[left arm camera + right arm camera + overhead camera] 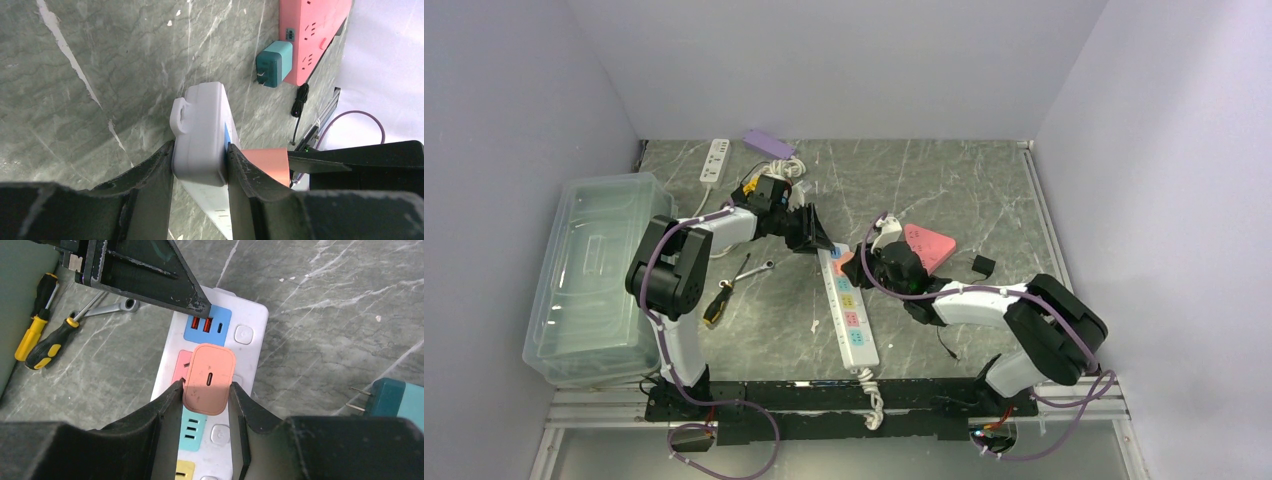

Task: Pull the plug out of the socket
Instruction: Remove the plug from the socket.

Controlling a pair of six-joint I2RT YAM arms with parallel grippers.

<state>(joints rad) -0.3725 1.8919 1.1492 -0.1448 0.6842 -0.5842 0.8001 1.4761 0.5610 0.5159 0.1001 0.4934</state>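
- The left end effector (200, 150) is gripping the end of the white power strip (202, 125). One finger is pressing on each long side of the strip, low in the centre of the left wrist view.
- The right end effector (206, 390) is clamping the salmon plug (209, 375), with one finger touching each side of it, at the centre of the right wrist view.
- The salmon plug is sitting on the pink socket (183, 360) of the white power strip, just below the blue USB panel (207, 325) at the strip's end.
- In the top view the strip is lying in the middle of the grey marble desk (984, 190), running from upper left to lower right. Both end effectors are meeting over its upper end.
- A teal adapter (395, 397) is lying loose at the right edge of the right wrist view, its two prongs pointing left and staying apart from the white strip.
- In the upper right of the left wrist view, that adapter is lying just beside a pink power strip (310, 25).
- A black-and-yellow screwdriver (47, 345) and a metal wrench (107, 307) are lying on the desk in the upper left of the right wrist view.
- A clear plastic bin (594, 270) is standing along the left side of the top view.
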